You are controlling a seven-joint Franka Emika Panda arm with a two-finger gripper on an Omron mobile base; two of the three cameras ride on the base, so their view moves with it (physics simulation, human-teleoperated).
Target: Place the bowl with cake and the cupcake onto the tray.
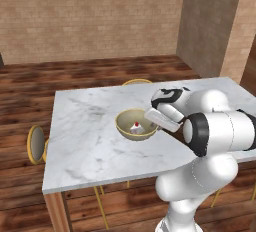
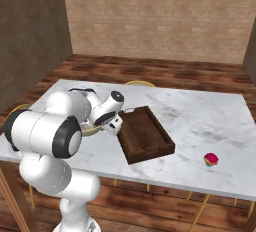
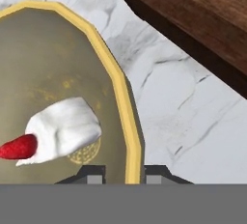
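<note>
Gripper (image 3: 124, 175) clamped on the rim of the wide tan-yellow bowl (image 1: 136, 124) holding a white cake slice, mid-tabletop beside the dark wooden tray (image 2: 145, 134), presumably for lifting; right base view adds the teal-wrapped cupcake (image 2: 211, 159) near the marble table's (image 1: 85, 136) front edge.

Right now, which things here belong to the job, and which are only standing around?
For the job:
- bowl, with cake, rim pinched by the shut gripper
- cupcake, on the table
- tray

Only around:
- marble table
- stools
</note>
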